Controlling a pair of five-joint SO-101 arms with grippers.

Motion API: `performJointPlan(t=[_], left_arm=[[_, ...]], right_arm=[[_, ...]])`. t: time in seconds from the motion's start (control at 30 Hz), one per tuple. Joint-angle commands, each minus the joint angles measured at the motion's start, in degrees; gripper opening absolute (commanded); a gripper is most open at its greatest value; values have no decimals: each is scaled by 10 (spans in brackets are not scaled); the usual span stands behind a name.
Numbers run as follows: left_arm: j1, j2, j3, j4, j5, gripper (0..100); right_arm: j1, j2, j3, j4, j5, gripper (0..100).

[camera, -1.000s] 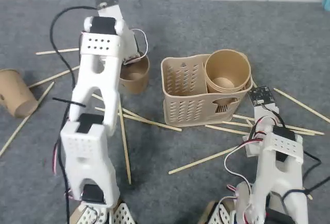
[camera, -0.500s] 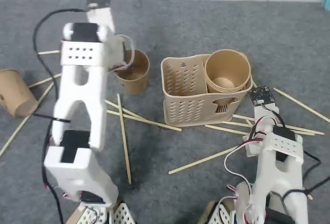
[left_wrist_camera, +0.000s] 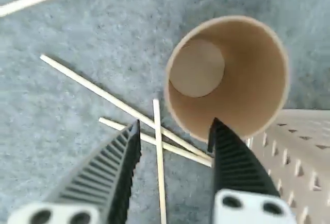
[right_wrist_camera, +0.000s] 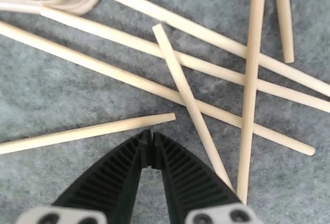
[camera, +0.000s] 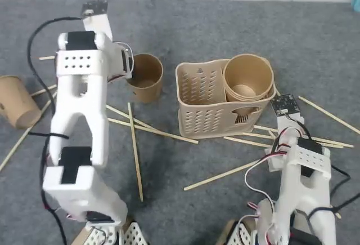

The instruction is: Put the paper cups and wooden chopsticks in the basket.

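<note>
left gripper (left_wrist_camera: 175,128) hangs over the grey short-pile carpet (camera: 197,25) w/ jaws wide apart. nothing sits between them but a few crossed pale round wooden chopsticks (left_wrist_camera: 159,152). the upright tan paper cup (left_wrist_camera: 227,74) stands just ahead of the jaws, offset toward 1 finger. that finger's tip overlaps the near rim, but can't tell if it touches. the beige perforated plastic basket (camera: 199,96) sits just beyond that same finger, w/ stacked tan cups (camera: 247,76) inside.

step in hand, prob: grab this cup. to do it well, put 1 finger inside the rim & 1 outside and pinch the wall, since the mouth looks wider than the gap. close gently: the wall is thin paper w/ a rolled rim, smooth & light, so it'd dent or tip if shoved. lift straight to clear the basket's wall.

right gripper (right_wrist_camera: 152,134) has its ribbed black jaws pressed together, empty. more chopsticks criss-cross just ahead of its tips: slim, hard, apt to roll. a tipped tan paper cup (camera: 17,101) lies well off from both.
</note>
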Motion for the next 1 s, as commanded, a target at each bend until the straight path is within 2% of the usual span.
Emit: performJointPlan(t=[0.0,0.07,0.27,0.4,0.5,0.67,0.97], left_arm=[[2,-53,4,-11,28,213],[4,-47,15,-25,41,213],[4,11,103,-154,58,213],[4,39,118,-205,96,213],[5,34,117,-202,106,189],[8,-2,117,-203,91,1],[61,-142,140,-165,90,12]], right_arm=[[0,-20,0,-5,6,8],[0,-20,0,-5,6,8],[0,-20,0,-5,6,8],[0,-20,0,-5,6,8],[0,-20,0,-5,6,8],[0,-20,0,-5,6,8],[0,-20,0,-5,6,8]])
